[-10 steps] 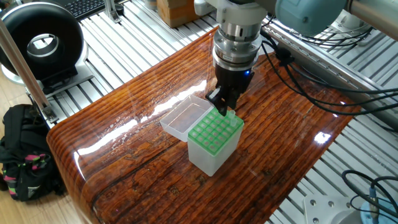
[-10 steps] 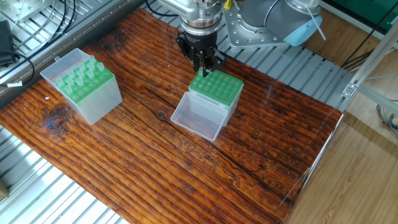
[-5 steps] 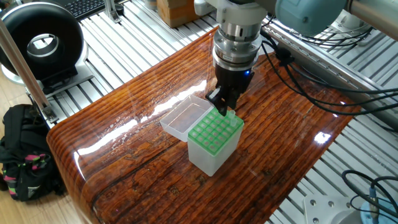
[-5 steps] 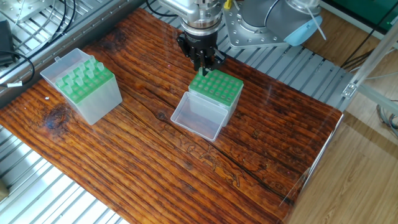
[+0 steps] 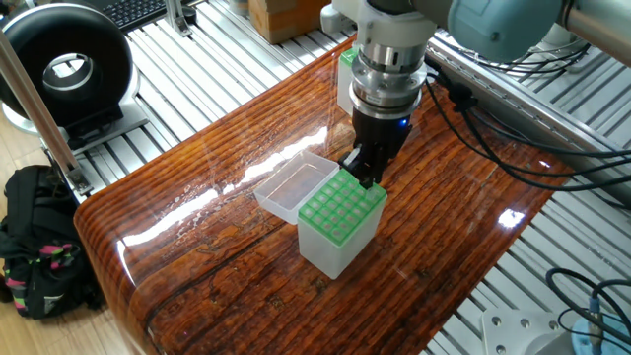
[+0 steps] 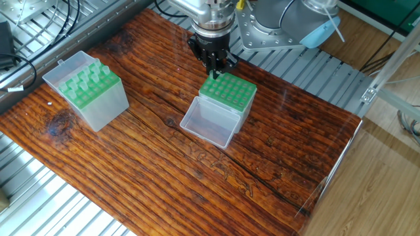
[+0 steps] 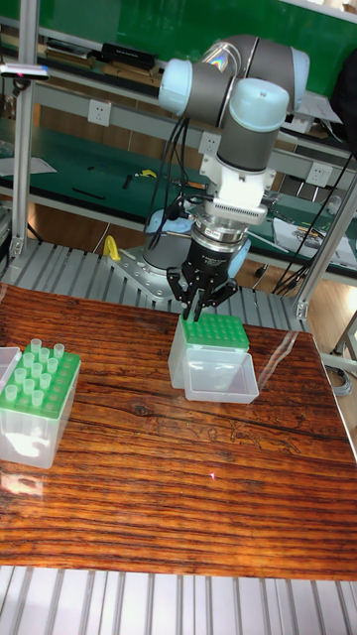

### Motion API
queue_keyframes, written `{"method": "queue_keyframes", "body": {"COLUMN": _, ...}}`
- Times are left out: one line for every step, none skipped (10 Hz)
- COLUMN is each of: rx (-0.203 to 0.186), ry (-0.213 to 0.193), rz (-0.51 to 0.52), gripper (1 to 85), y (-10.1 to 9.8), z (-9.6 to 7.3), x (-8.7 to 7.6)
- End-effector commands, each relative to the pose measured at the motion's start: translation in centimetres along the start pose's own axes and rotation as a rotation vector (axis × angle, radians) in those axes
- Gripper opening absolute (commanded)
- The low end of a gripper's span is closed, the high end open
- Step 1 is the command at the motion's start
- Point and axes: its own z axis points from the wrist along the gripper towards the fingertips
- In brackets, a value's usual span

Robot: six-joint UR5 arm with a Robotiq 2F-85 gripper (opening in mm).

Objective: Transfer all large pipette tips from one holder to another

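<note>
Wood-grain table [image 6: 151, 164] carries a green-racked box [image 6: 227, 96], over whose back corner the gripper [image 6: 215, 65] hangs, fingers nearly together, grasp indiscernible.

two translucent plastic tip boxes with green hole racks stand well apart on the glossy brown wooden table [image 6: 197, 177]. one box [image 6: 226, 97] sits near the table's middle, its clear hinged lid [image 6: 209, 122] lying open against its side. the other box [image 6: 92, 95], holding the large pipette tips [image 6: 87, 77], stands near a table corner. the black two-finger gripper [image 6: 215, 66] hangs over the middle box's rack edge.
</note>
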Motion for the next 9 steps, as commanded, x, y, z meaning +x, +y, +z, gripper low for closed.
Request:
{"method": "queue_keyframes", "body": {"rx": -0.012, "ry": -0.001, "rz": 0.015, "gripper": 17.0, "y": 0.8, "z": -0.4, "x": -0.1}}
{"method": "queue_keyframes", "body": {"rx": -0.012, "ry": -0.001, "rz": 0.019, "gripper": 13.7, "y": 0.8, "z": -0.4, "x": -0.1}}
{"method": "queue_keyframes", "body": {"rx": -0.014, "ry": -0.001, "rz": 0.02, "gripper": 11.7, "y": 0.8, "z": -0.4, "x": -0.1}}
{"method": "queue_keyframes", "body": {"rx": -0.014, "ry": -0.004, "rz": 0.02, "gripper": 11.3, "y": 0.8, "z": -0.5, "x": -0.2}}
{"method": "queue_keyframes", "body": {"rx": -0.015, "ry": -0.006, "rz": 0.02, "gripper": 10.0, "y": 0.9, "z": -0.7, "x": -0.2}}
{"method": "queue_keyframes", "body": {"rx": -0.017, "ry": -0.007, "rz": 0.02, "gripper": 9.7, "y": 1.1, "z": -1.0, "x": -0.2}}
{"method": "queue_keyframes", "body": {"rx": -0.009, "ry": -0.007, "rz": 0.02, "gripper": 9.0, "y": 1.1, "z": -1.6, "x": -0.1}}
{"method": "queue_keyframes", "body": {"rx": -0.004, "ry": -0.004, "rz": 0.025, "gripper": 7.3, "y": 1.3, "z": -2.1, "x": 0.1}}
{"method": "queue_keyframes", "body": {"rx": -0.006, "ry": 0.0, "rz": 0.028, "gripper": 6.0, "y": 1.6, "z": -2.8, "x": 0.4}}
